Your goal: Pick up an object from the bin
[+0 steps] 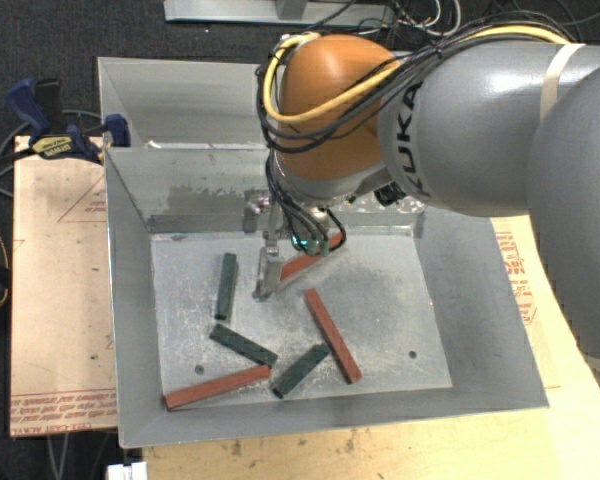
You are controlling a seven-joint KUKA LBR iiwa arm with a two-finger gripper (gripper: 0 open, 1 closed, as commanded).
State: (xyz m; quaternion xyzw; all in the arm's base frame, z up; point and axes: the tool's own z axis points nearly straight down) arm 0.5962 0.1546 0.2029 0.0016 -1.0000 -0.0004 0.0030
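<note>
Now we judge the task to be at its approach step. The gripper [265, 290] hangs low over the floor of the bin [130, 268], toward 11 o'clock from the floor's middle, with its tip close to the metal or on it. We cannot tell whether the tool is open or closed, because the orange wrist cover and the cables hide much of it, and we see nothing held in it.

The thing nearest to it is a red bar [302, 265] at about 12 o'clock, lying slantwise just beside the gripper at its 2 o'clock and partly hidden under the wrist. A dark green bar [225, 286] lies near the gripper at its 9 o'clock, standing almost straight up and down in the view.

The rest is spread loosely. A long red bar [332, 335] lies at 4 o'clock, a second green bar [243, 346] at 8, a third green bar [301, 369] at 6, and another red bar [216, 388] down at 7.

As we read it, the gripper is not round anything yet. The next move calls for a small shift toward 2 o'clock, so that the tool straddles the near red bar across its narrow width before closing. A grip along its length would likely slip, and the bar's hidden end makes the aim uncertain.
</note>
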